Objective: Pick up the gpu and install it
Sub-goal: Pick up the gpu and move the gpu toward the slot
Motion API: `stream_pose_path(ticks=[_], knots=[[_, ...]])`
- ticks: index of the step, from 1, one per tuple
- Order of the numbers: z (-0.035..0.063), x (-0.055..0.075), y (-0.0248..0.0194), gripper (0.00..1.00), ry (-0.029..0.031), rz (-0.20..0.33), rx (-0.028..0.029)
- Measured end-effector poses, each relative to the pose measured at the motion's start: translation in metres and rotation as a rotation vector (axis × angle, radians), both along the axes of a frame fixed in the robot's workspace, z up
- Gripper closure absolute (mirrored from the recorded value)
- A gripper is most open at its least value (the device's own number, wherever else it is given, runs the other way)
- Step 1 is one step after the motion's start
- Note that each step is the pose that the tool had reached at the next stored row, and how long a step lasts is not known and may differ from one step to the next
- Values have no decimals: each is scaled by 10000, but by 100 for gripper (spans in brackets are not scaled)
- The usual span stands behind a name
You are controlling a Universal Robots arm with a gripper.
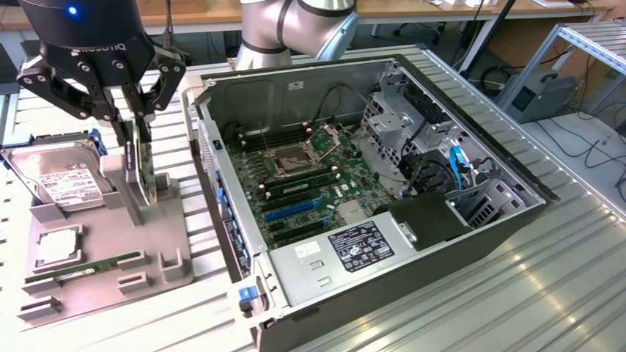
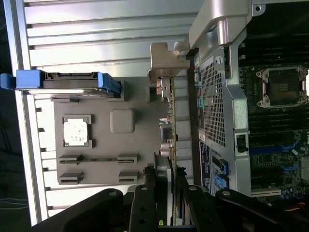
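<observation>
1 gripper hangs directly above the gpu, which is held on edge above the grey tray. Slightly spread fingers clamp its top edge.

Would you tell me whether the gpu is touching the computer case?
Apart. The exterior view shows bare grey holder between the upright gpu and the computer case.
</observation>
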State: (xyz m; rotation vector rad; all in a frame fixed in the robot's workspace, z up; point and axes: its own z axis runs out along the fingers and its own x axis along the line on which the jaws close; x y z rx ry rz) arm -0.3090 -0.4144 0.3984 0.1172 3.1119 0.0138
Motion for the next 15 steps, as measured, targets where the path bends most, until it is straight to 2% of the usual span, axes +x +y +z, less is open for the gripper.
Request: stream_pose_path(ticks=[15], knots=[[33, 0, 0, 73, 0, 0, 0]])
